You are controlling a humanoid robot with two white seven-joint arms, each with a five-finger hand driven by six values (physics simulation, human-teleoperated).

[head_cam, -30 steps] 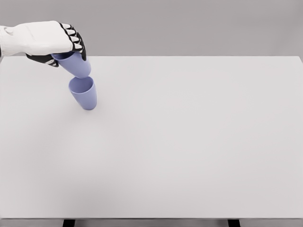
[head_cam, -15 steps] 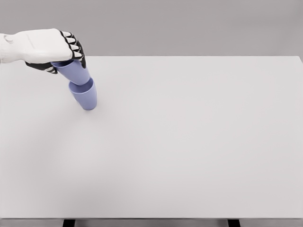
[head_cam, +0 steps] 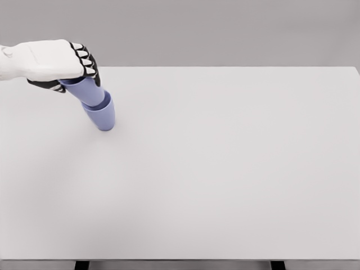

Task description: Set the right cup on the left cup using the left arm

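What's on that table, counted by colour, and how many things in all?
Blue cups: 2, the held cup pushed into the standing cup.
White table: 1.
White robot hand, gripping the held cup: 1.
Total: 4.

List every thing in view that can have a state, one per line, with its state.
left hand: curled shut around the upper cup, holding it from above.
upper cup: gripped, its bottom sunk into the lower cup.
lower cup: standing on the table, mouth up, the upper cup nested in it.
table: white, carries the lower cup.
right hand: not in view.
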